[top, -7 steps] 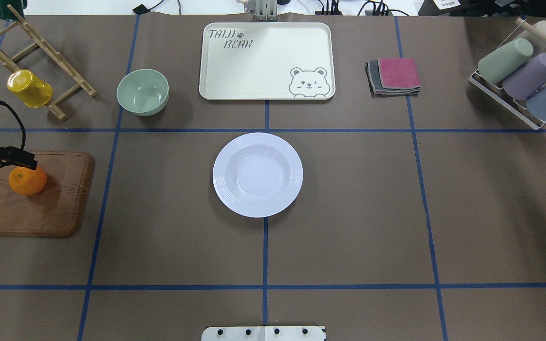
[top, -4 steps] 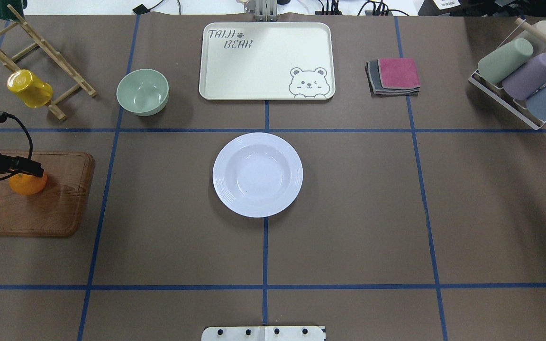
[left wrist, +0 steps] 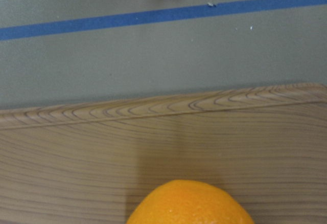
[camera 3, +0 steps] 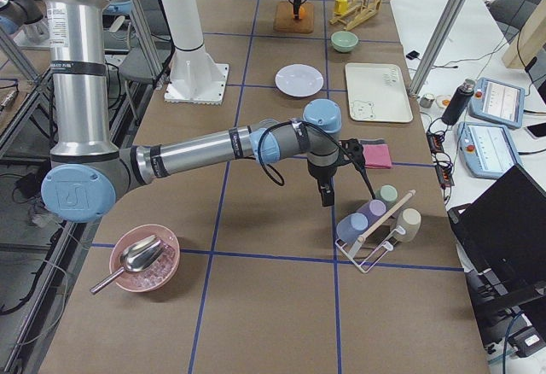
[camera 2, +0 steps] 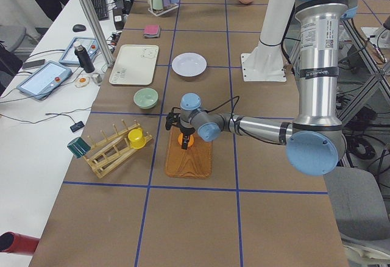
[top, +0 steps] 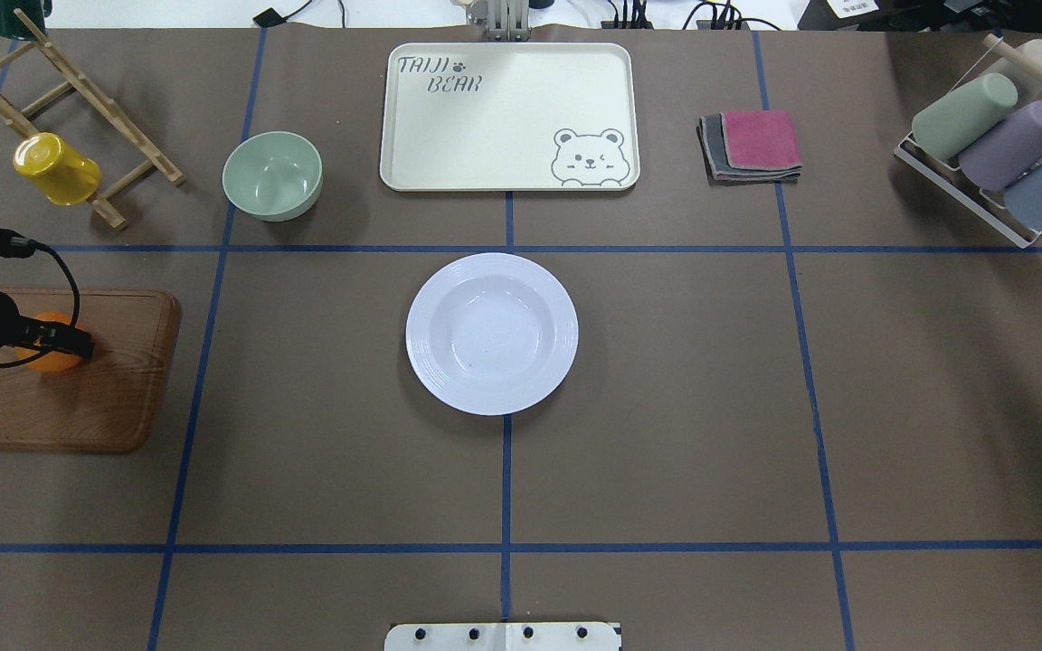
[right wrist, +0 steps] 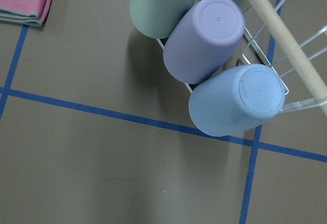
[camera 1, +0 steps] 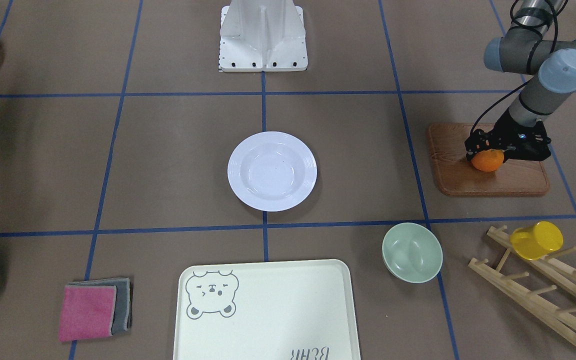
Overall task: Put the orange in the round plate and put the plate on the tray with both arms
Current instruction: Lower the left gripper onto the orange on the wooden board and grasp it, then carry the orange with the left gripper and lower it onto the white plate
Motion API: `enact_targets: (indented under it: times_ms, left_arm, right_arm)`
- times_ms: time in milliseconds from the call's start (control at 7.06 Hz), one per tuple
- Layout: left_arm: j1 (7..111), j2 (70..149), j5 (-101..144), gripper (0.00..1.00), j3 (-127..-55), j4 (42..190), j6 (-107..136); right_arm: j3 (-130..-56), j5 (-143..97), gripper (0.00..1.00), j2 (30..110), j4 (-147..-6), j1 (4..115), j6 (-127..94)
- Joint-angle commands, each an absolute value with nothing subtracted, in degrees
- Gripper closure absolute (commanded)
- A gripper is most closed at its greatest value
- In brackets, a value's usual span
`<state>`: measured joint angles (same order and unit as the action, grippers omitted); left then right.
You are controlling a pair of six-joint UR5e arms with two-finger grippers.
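The orange (camera 1: 488, 162) lies on a brown wooden board (camera 1: 488, 182) at the table's left side. My left gripper (camera 1: 487, 151) is down over it, open, its black fingers straddling the top of the fruit; from above it covers most of the orange (top: 49, 359). The left wrist view shows the orange (left wrist: 190, 203) close at the bottom edge. The white round plate (top: 421, 334) sits empty mid-table. The cream bear tray (top: 509, 116) lies beyond it, empty. My right gripper (camera 3: 327, 195) hangs near the cup rack, seen only from the side; it is open.
A pale green bowl (top: 272, 174) stands left of the tray. A yellow cup (top: 57, 168) hangs on a wooden rack (top: 78, 99). Folded cloths (top: 752, 145) and a wire rack of cups (top: 996, 145) lie to the right.
My left gripper has moved toward the table's near edge and down, from beside the orange to over it, hiding most of the fruit. The orange has stayed on the board.
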<state>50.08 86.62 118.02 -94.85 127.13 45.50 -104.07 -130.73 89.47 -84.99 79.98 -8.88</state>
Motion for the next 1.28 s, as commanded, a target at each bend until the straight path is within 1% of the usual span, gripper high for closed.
enact_targets:
  times_ms: [0,142,283,425,567,708,850,992,1133]
  left_arm:
    - [50.3,86.0,118.6,1.00,-97.3,128.7,45.6]
    - [51.0,85.9,120.2,1.00,-101.2,127.2,45.7]
    - [51.5,87.3,120.2,1.00,-105.4,120.1,46.3]
    - [51.3,92.8,119.9,1.00,-108.9,110.8,51.1]
    - [50.5,100.9,119.8,1.00,-109.0,103.3,54.7]
    - [46.7,109.5,119.2,1.00,-108.8,94.7,60.0]
    - [40.8,118.3,113.8,1.00,-107.6,86.9,65.5]
    - [38.0,127.2,112.1,1.00,-101.7,83.8,71.0]
    - [35.7,135.4,110.8,1.00,-93.0,84.2,75.8]
  right_arm:
    - [-104.2,-130.7,0.00,89.5,-85.0,80.0,-8.9]
    - [-104.2,-130.8,0.00,89.5,-85.0,80.0,-9.0]
    - [-104.3,-130.9,0.00,89.5,-85.0,80.0,-9.0]
    - [-104.3,-131.0,0.00,89.5,-85.0,80.0,-9.1]
    - [-104.3,-131.0,0.00,89.5,-85.0,80.0,-9.2]
    - [-104.3,-131.0,0.00,89.3,-84.8,80.0,-10.6]
    - [-104.3,-131.0,0.00,89.3,-84.5,80.0,-11.0]
    - [-104.5,-131.1,0.00,89.4,-84.5,80.0,-11.1]
    - [-104.5,-131.2,0.00,89.4,-84.5,80.0,-11.1]
